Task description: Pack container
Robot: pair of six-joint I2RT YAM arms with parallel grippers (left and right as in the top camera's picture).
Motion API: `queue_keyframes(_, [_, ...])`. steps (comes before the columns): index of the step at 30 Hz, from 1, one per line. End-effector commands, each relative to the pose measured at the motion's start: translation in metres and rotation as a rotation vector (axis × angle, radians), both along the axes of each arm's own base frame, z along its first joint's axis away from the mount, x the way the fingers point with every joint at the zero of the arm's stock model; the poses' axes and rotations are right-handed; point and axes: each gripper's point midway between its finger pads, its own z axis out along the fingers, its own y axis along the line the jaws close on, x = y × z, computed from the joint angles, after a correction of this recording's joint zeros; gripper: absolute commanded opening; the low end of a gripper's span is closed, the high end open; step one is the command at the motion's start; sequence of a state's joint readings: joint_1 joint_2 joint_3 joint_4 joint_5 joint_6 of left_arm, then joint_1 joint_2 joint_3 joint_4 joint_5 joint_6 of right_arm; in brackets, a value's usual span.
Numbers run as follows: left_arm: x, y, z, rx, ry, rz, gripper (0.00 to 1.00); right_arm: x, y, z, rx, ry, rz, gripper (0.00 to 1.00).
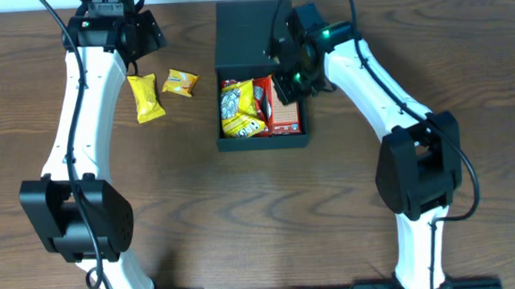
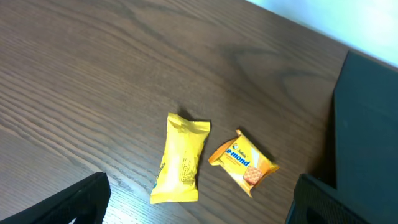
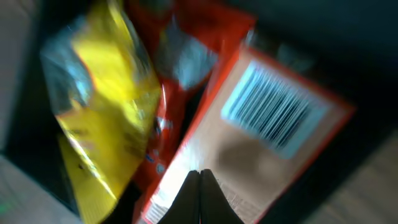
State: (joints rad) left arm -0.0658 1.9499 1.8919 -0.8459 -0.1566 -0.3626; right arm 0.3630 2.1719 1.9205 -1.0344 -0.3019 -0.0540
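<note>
The black box (image 1: 265, 143) stands open at the table's middle, its lid (image 1: 243, 31) flapped back. Inside lie a yellow snack bag (image 1: 240, 108) and a red-orange carton (image 1: 285, 109). My right gripper (image 3: 200, 177) is shut and empty, hovering over the carton (image 3: 273, 130) beside the yellow bag (image 3: 102, 112). Two yellow packets lie on the table left of the box: a long one (image 1: 146, 97) and a small cracker one (image 1: 180, 82). My left gripper (image 2: 199, 214) is open above them; the long packet (image 2: 181, 158) and the cracker packet (image 2: 244, 163) show in its view.
The black lid's edge (image 2: 367, 124) shows at the right of the left wrist view. Wood table (image 1: 199, 220) stretches in front of the box. The left arm (image 1: 86, 128) runs down the left side, the right arm (image 1: 390, 109) down the right.
</note>
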Motion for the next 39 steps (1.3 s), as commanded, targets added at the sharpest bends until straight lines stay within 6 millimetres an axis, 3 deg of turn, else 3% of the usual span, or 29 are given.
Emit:
queue_keyframes(1, [0.004, -0.006, -0.037, -0.002, 0.083, -0.047, 0.95, 0.023, 0.002, 0.061, 0.044, -0.158, -0.013, 0.02])
queue_keyframes(4, [0.010, -0.015, -0.078, -0.002, 0.165, -0.147, 0.95, 0.034, -0.008, 0.094, 0.067, -0.241, -0.025, 0.03])
queue_keyframes(7, [0.011, -0.018, -0.111, -0.005, 0.230, -0.175, 0.95, 0.040, -0.025, 0.108, 0.072, -0.270, -0.061, 0.37])
queue_keyframes(10, [0.010, -0.019, -0.124, -0.037, 0.251, -0.132, 0.95, 0.045, -0.045, 0.112, 0.067, -0.271, -0.101, 0.54])
queue_keyframes(13, [0.011, -0.021, -0.125, -0.055, 0.247, -0.121, 0.95, 0.048, -0.060, 0.110, 0.060, -0.262, -0.132, 0.66])
queue_keyframes(18, [0.015, -0.040, -0.125, -0.083, 0.236, -0.302, 0.95, 0.053, -0.073, 0.111, 0.058, -0.267, -0.157, 0.73])
queue_keyframes(24, [0.019, -0.054, -0.129, -0.101, 0.222, -0.418, 0.95, 0.055, -0.073, 0.112, 0.059, -0.276, -0.158, 0.77])
queue_keyframes(31, [0.017, -0.064, -0.152, -0.016, 0.267, -0.600, 0.95, 0.055, -0.073, 0.112, 0.054, -0.281, -0.142, 0.78])
queue_keyframes(39, [0.022, -0.064, -0.175, 0.020, 0.284, -0.644, 0.95, 0.053, -0.074, 0.110, 0.051, -0.270, -0.143, 0.80])
